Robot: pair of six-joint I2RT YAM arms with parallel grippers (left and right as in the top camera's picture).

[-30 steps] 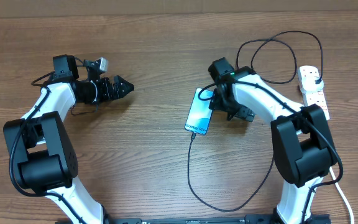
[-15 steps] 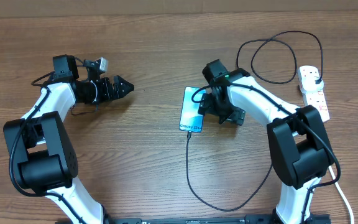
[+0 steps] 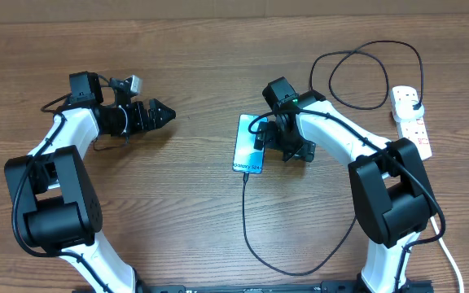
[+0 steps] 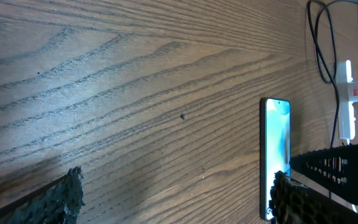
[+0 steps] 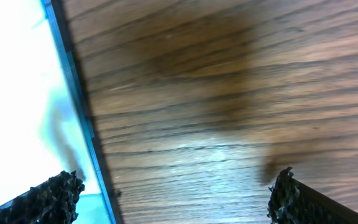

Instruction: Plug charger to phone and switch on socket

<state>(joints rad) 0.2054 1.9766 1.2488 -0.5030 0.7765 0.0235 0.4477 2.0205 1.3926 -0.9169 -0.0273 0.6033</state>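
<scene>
The phone (image 3: 248, 144) lies flat mid-table with its blue-teal screen up. It also shows in the right wrist view (image 5: 23, 93) and the left wrist view (image 4: 275, 149). The black charger cable (image 3: 255, 244) meets the phone's near end, loops along the front, then runs up to a black plug in the white socket (image 3: 411, 122). My right gripper (image 3: 279, 145) is open and low. One finger (image 5: 51, 196) is over the phone's right edge and the other is on bare wood (image 5: 291, 193). My left gripper (image 3: 159, 114) is open and empty, far left of the phone.
The cable makes a wide loop (image 3: 365, 73) at the back right, left of the socket. The socket's thick white cord (image 3: 450, 252) runs down the right edge. The socket (image 4: 347, 106) and cable (image 4: 319, 43) also show in the left wrist view.
My right gripper has moved left, and the phone has slid left with it and turned more upright. The left arm has not moved.
</scene>
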